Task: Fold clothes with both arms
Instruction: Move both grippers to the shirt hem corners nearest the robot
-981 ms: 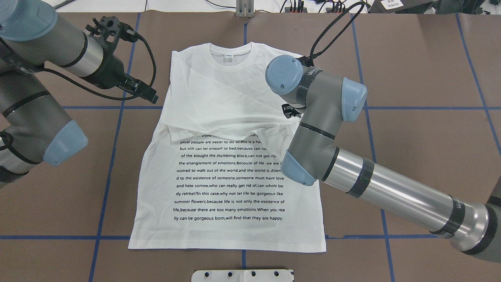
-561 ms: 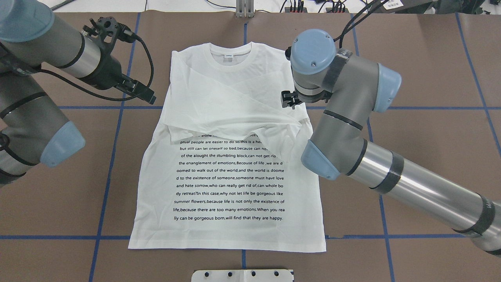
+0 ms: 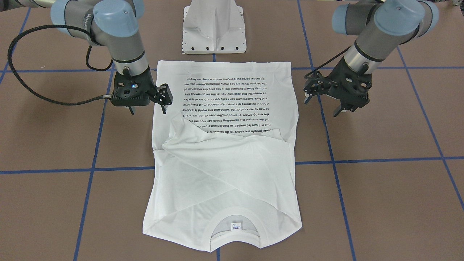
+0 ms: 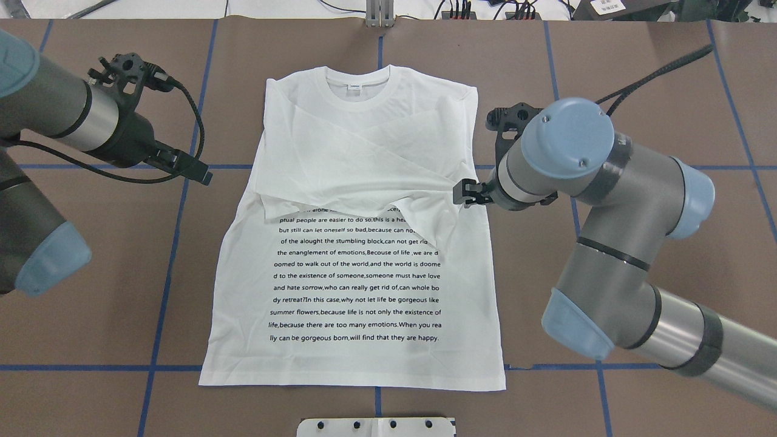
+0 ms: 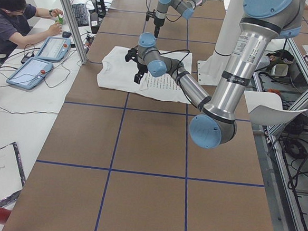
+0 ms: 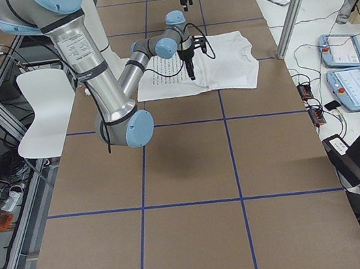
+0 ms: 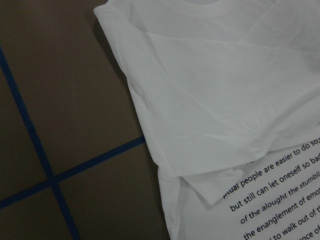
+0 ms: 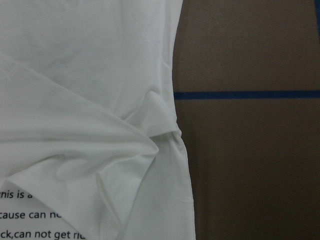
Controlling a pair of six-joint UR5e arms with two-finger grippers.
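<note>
The right tool [image 4: 465,194] has pulled off the shirt's [image 4: 364,358] chest to just beside its right edge, and the left tool [image 3: 321,107] has backed further from its left edge; both stand open and empty. The crossed sleeves [image 4: 364,164] look finished, I judge, with the body folds left. The shirt lies flat mid-surface [image 4: 637,91], collar [image 4: 358,82] toward the far edge. Its print [image 4: 358,288] reads "summer flowers,because life is not only the existence of"; the neck label [image 3: 236,226] is too small to read.
</note>
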